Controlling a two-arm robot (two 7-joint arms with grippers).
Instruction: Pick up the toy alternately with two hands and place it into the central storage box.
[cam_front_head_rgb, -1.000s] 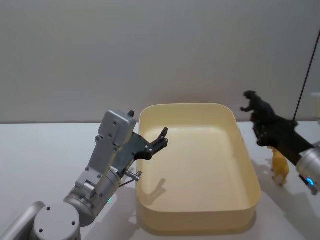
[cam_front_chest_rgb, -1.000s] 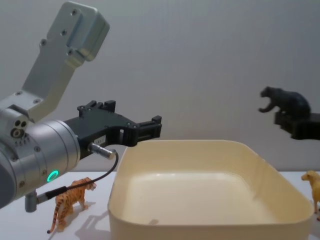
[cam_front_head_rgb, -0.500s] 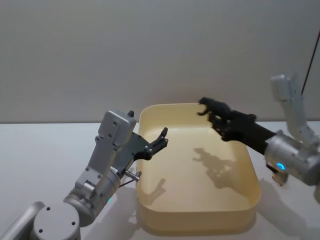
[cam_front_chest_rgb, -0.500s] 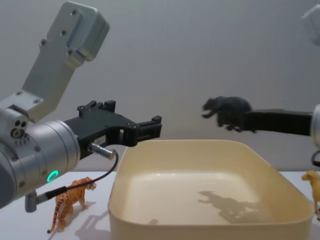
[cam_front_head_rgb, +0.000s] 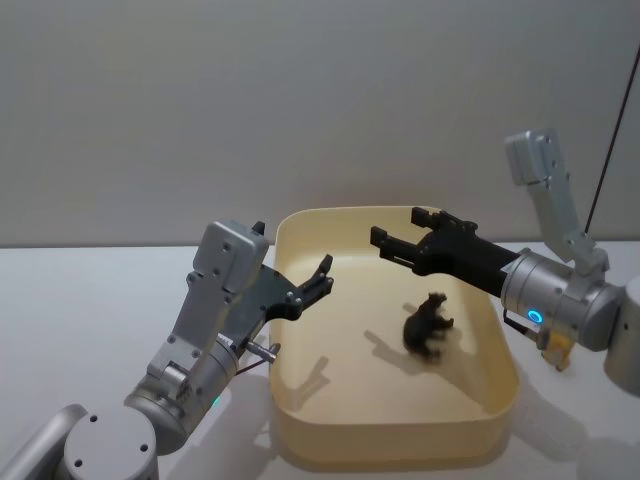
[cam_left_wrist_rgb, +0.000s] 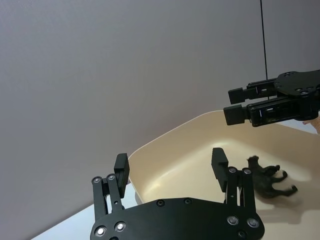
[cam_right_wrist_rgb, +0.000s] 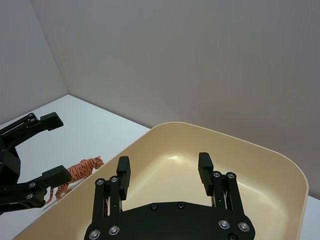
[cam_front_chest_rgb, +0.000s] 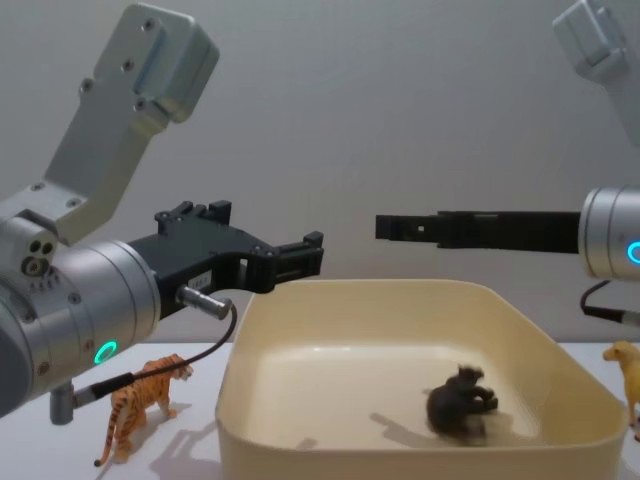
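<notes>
Black toy (cam_front_head_rgb: 425, 327) has dropped out of the right gripper (cam_front_head_rgb: 398, 228) since half a second ago. It's now on the box (cam_front_head_rgb: 390, 445) floor, right of the middle, and I can't tell if it's upright or on its side. That gripper hangs over the box's far side, fingers spread wide, nothing in them. Left gripper (cam_front_head_rgb: 325, 277) hovers at the box's left rim, also open and empty. Tiger (cam_front_chest_rgb: 140, 398) stands on the table (cam_front_head_rgb: 80, 300) left of the box. A yellow toy (cam_front_chest_rgb: 624, 368) on the right side is cut off.
</notes>
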